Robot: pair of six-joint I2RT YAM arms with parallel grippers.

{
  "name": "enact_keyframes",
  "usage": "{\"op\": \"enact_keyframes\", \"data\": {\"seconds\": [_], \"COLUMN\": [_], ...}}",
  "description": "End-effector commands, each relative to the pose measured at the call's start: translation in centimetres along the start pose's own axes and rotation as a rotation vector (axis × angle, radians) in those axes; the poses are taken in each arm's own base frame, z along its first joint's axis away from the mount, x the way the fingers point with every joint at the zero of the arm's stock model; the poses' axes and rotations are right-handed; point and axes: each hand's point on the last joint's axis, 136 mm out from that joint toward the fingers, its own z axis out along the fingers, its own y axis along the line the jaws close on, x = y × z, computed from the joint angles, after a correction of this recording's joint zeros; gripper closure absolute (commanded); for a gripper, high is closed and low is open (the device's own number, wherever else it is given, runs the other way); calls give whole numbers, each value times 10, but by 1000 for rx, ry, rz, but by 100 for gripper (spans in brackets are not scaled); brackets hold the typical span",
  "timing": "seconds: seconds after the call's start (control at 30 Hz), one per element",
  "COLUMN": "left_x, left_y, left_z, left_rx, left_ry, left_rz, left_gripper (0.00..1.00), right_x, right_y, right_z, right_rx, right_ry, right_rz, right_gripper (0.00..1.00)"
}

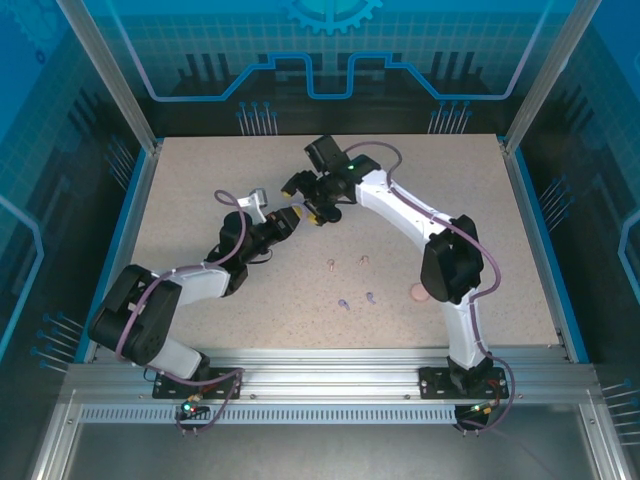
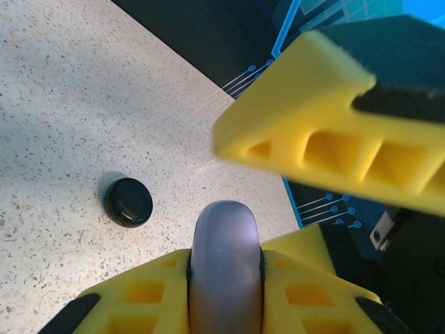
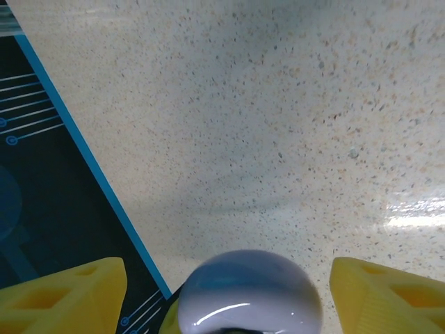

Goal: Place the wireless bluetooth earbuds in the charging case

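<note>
Top external view: tiny stemmed buds lie loose mid-table, pinkish-beige earbuds and, a bit nearer, lilac earbuds, all just near of the grippers. The left gripper is clamped on the glossy round lilac case, off the table. The right gripper has its jaws spread wide either side of that case, not touching. A black case sits alone and a pink case lies by the right arm. Lots of bare table on the far and left sides.

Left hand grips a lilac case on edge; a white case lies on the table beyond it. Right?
No: the left wrist view shows a black case, not white, on the table. The left hand does grip the lilac case.
</note>
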Motion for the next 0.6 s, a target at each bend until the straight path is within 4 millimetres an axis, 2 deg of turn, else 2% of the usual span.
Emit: {"op": "enact_keyframes", "data": {"seconds": [0.0,0.17,0.3,0.4,0.57], "left_x": [-11,-9,-11,-13,-6], "left_y": [-34,-65,-85,-94,-107], "left_z": [-6,-13,-21,-25,-26], "left_rx": [78,147,236,300,373], "left_ry": [7,110,192,256,388], "left_rz": [60,145,170,166,181], "left_gripper": [100,100,100,100,100], "right_x": [-31,-50,-52,-44,-12], "right_y": [14,-15,-36,-45,-46], "right_z": [-50,-84,-105,-122,-139], "right_rx": [-75,-103,-230,-330,-453], "right_ry": [-93,-137,-176,-199,-167], "right_rz": [-63,-219,-373,-519,-755], "right_gripper": [21,21,22,22,22]}}
